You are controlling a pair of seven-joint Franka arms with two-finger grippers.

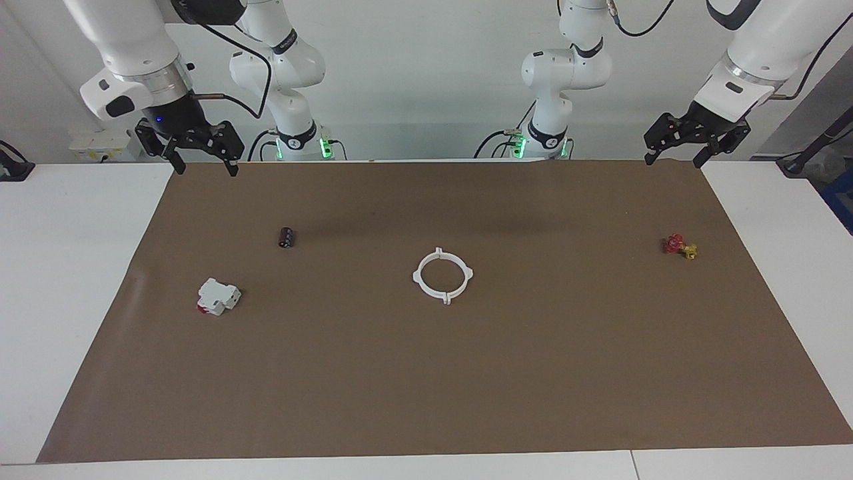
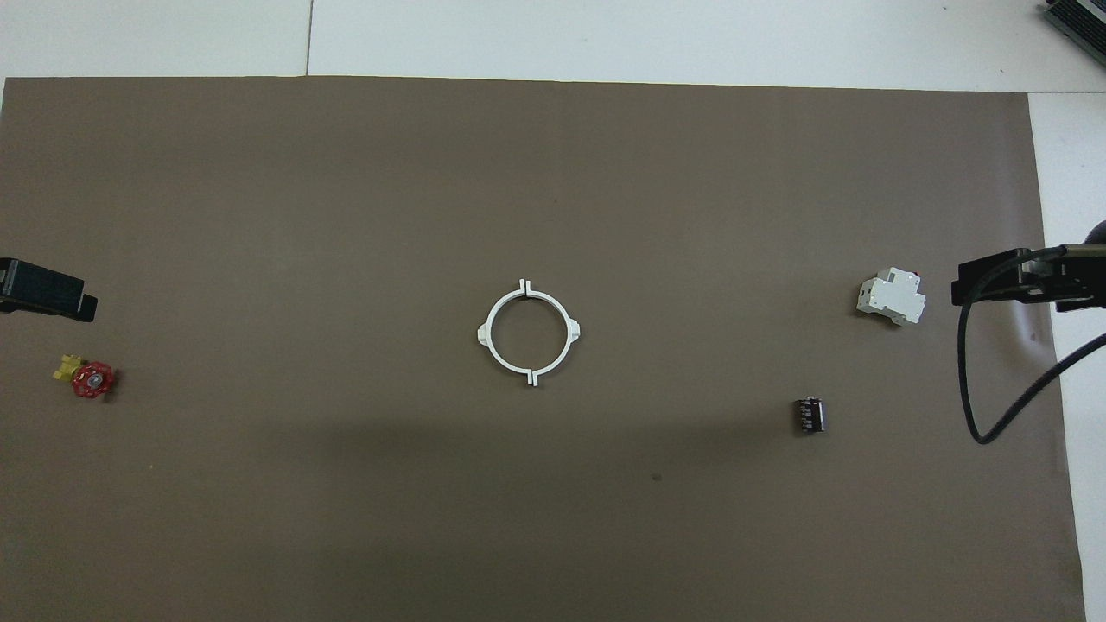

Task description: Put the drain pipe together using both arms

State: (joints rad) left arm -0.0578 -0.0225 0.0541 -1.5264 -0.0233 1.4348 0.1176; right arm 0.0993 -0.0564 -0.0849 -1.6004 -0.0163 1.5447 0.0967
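Observation:
The drain pipe point(image 1: 468, 273) lies flat in the middle of the brown mat, its two white half-ring arcs joined into one ring with four tabs; it also shows in the overhead view point(image 2: 574, 329). My right gripper point(image 1: 206, 171) is open and empty, up in the air over the mat's side edge, at the right arm's end; its tip shows in the overhead view point(image 2: 994, 285). My left gripper point(image 1: 672, 163) is open and empty, raised over the mat's side at the left arm's end, and shows in the overhead view point(image 2: 47, 289). Both are well away from the ring.
A blocky white-and-red part point(image 1: 218, 297) and a small black cylinder point(image 1: 287, 237) lie toward the right arm's end. A small red and yellow valve point(image 1: 680, 247) lies toward the left arm's end. The brown mat point(image 1: 426, 387) covers the white table.

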